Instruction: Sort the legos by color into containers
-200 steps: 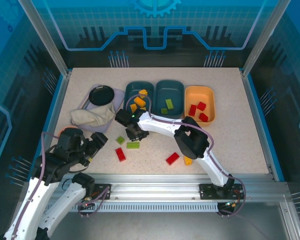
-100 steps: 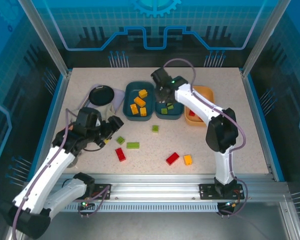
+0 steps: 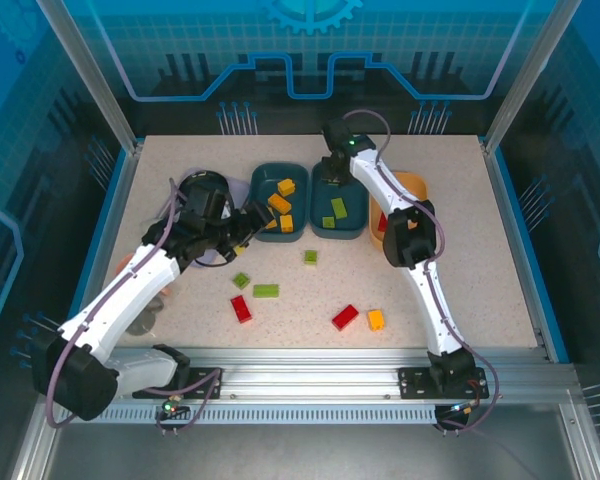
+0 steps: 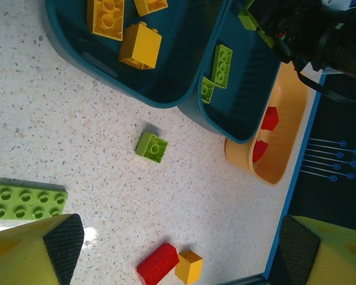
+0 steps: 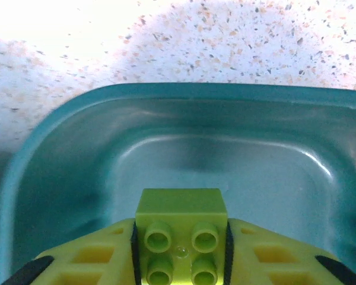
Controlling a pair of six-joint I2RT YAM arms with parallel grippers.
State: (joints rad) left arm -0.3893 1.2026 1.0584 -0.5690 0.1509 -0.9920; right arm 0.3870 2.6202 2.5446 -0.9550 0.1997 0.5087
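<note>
Presently the bench (image 3: 460, 270) carries three trays, and the step in hand is judged to be the drop of a green brick (image 5: 181, 228) into the middle teal tray (image 3: 352, 188), which holds other greens. The right hand (image 3: 332, 172) hangs over that tray's far end, gripping the brick; the next move calls only for parting the fingers. The left hand (image 3: 242, 225) stands wide and empty beside the left tray (image 3: 265, 180). The brick is a square two-by-two with its studs facing the wrist camera and no long axis to speak of. Six bricks lie loose on the bench.
</note>
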